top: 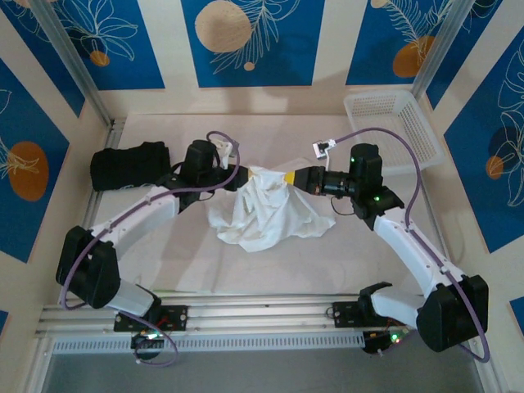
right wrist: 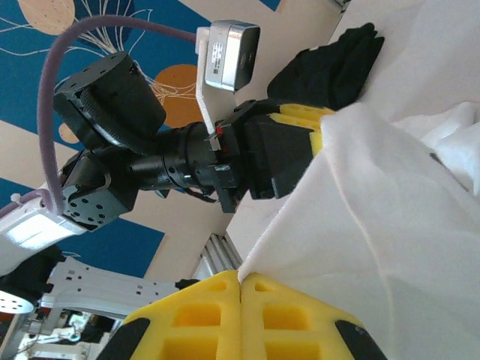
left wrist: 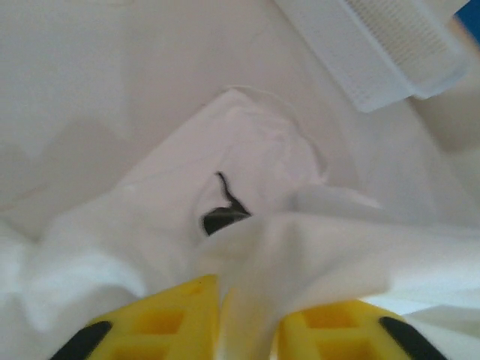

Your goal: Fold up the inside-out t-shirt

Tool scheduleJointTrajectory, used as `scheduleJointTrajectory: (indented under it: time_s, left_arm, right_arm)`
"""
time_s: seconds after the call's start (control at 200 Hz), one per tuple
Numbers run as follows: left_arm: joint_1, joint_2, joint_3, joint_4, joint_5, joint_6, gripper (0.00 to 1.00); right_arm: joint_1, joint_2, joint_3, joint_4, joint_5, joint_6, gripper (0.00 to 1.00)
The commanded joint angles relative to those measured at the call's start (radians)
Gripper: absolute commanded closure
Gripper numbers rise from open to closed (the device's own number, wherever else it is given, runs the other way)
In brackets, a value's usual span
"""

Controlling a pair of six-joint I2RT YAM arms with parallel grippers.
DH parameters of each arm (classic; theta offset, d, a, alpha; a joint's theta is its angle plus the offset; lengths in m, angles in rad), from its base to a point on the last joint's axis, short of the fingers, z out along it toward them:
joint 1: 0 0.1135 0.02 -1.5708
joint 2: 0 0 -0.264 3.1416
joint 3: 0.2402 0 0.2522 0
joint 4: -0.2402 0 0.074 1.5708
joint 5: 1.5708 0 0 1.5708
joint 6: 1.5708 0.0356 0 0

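The inside-out t-shirt (top: 270,209) is white and hangs bunched between both grippers above the middle of the table, its lower part resting on the surface. My left gripper (top: 244,174) holds its yellow fingers apart, and a fold of the shirt (left wrist: 247,150) still lies in the gap of the left gripper (left wrist: 247,296). My right gripper (top: 288,176) faces it from the right. In the right wrist view the right gripper (right wrist: 241,279) is shut on a pinched edge of the shirt (right wrist: 390,225).
A black folded garment (top: 127,164) lies at the back left, just behind the left arm. A white basket (top: 393,131) stands at the back right. Metal rails run along the table's near edge by the arm bases.
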Motion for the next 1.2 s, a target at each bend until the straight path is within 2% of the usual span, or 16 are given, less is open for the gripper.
scheduleJointTrajectory:
  time_s: [0.0,0.055,0.13,0.2,0.275,0.405,0.57,0.95,0.985,1.05,1.195]
  left_arm:
    - [-0.011,-0.054,0.007,-0.095,-0.15,0.093,0.58]
    - [-0.038,-0.107,-0.039,-0.069,-0.189,0.134,0.52]
    - [-0.079,-0.178,-0.084,-0.043,-0.223,0.174,0.48]
    - [-0.118,-0.222,-0.108,-0.027,-0.207,0.209,0.48]
    - [-0.156,-0.234,-0.127,0.013,-0.142,0.256,0.51]
    - [-0.201,-0.163,-0.083,0.023,-0.04,0.305,0.58]
    - [-0.205,-0.027,0.006,0.008,-0.071,0.323,0.63]
    - [-0.204,0.177,0.092,0.105,0.062,0.309,0.53]
    - [-0.203,0.194,0.107,0.107,0.058,0.306,0.55]
    - [-0.199,0.221,0.124,0.131,0.061,0.297,0.65]
    - [-0.179,0.212,0.128,0.185,0.133,0.238,0.98]
  right_arm:
    - [-0.013,0.006,-0.02,0.056,-0.039,0.043,1.0]
    - [-0.016,0.011,-0.026,0.06,-0.035,0.04,1.0]
    - [-0.02,0.021,-0.029,0.057,-0.029,0.036,1.0]
    - [-0.023,0.035,-0.027,0.059,-0.033,0.038,1.0]
    - [-0.022,0.044,-0.024,0.059,-0.042,0.031,1.0]
    - [-0.023,0.053,-0.006,0.039,-0.042,0.023,1.0]
    - [-0.025,0.036,-0.005,0.016,-0.03,0.012,1.0]
    - [-0.029,0.027,-0.019,0.021,-0.024,0.015,1.0]
    - [-0.03,0.03,-0.019,0.027,-0.026,0.019,1.0]
    - [-0.029,0.034,-0.017,0.031,-0.032,0.017,1.0]
    - [-0.06,0.018,-0.007,-0.028,-0.016,-0.017,1.0]
